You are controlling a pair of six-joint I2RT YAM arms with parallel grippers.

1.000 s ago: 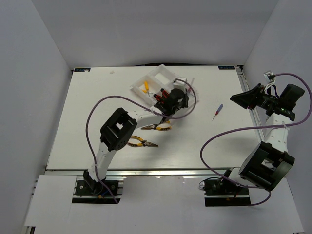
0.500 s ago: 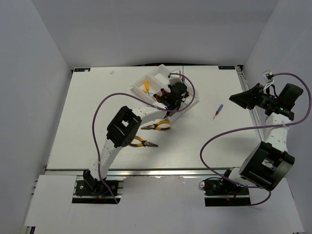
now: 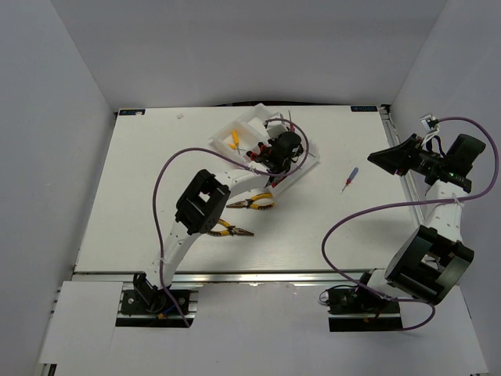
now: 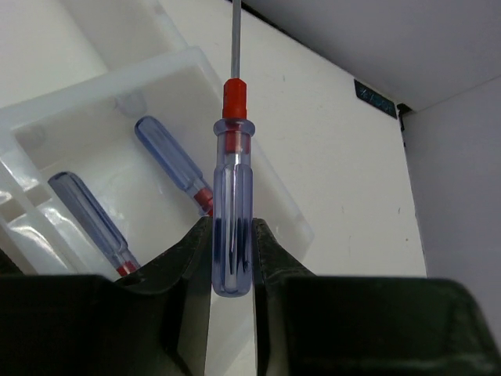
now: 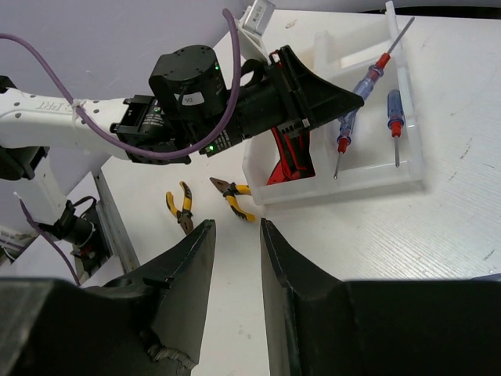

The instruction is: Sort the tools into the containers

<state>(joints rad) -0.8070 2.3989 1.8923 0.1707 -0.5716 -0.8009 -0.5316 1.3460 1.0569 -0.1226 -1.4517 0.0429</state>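
Observation:
My left gripper is shut on the clear blue handle of a screwdriver, red collar and shaft pointing away. It hangs over the white tray, above a compartment holding two more blue-handled screwdrivers. From above, this gripper sits over the tray's right half. Red-handled pliers and a small yellow tool lie in other compartments. Two yellow-handled pliers lie on the table in front of the tray. My right gripper is open and holds nothing, raised at the table's right edge.
A loose blue-and-red screwdriver lies on the table between the tray and my right gripper. Purple cables loop off both arms. White walls close in the table on the left, back and right.
My left gripper has carried the screwdriver a little further back over the tray. The right arm has stayed where it was.

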